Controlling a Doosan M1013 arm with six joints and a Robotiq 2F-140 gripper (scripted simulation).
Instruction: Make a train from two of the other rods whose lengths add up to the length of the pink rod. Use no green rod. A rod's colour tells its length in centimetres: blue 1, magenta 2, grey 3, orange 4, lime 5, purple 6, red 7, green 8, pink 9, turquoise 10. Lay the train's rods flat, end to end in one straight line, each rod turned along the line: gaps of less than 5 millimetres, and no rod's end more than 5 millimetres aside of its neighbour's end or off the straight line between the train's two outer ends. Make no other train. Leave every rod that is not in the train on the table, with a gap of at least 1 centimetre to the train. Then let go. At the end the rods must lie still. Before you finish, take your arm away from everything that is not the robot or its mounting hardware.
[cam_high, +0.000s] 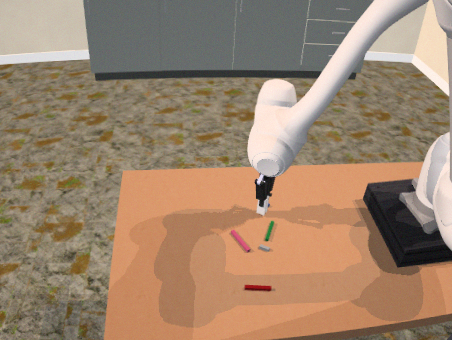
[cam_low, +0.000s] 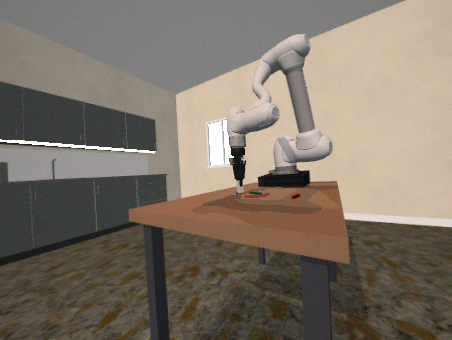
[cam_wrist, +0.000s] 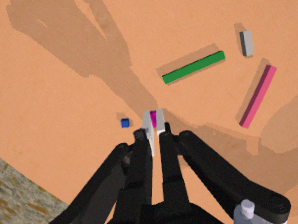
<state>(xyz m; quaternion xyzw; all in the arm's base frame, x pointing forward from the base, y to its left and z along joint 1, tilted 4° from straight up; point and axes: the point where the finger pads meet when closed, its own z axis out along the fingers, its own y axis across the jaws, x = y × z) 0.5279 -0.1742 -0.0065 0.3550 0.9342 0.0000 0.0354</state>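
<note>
My gripper (cam_high: 262, 213) (cam_low: 240, 192) (cam_wrist: 154, 118) is shut on the magenta rod (cam_wrist: 153, 118), its fingertips low at the table. Whether the magenta rod touches the table cannot be told. The red rod (cam_high: 258, 288) (cam_low: 295, 196) lies apart near the front, outside the wrist view. The pink rod (cam_high: 240, 241) (cam_low: 254, 196) (cam_wrist: 258, 97) lies slanted, left of the green rod in the top view. The small blue rod (cam_wrist: 125, 123) lies just left of the fingertips in the wrist view.
The green rod (cam_high: 269, 231) (cam_low: 255, 193) (cam_wrist: 194, 67) and the short grey rod (cam_high: 264, 248) (cam_wrist: 247, 43) lie between the gripper and the red rod in the top view. The black robot base (cam_high: 395, 235) (cam_low: 284, 179) stands on the table (cam_high: 145, 190) at the right.
</note>
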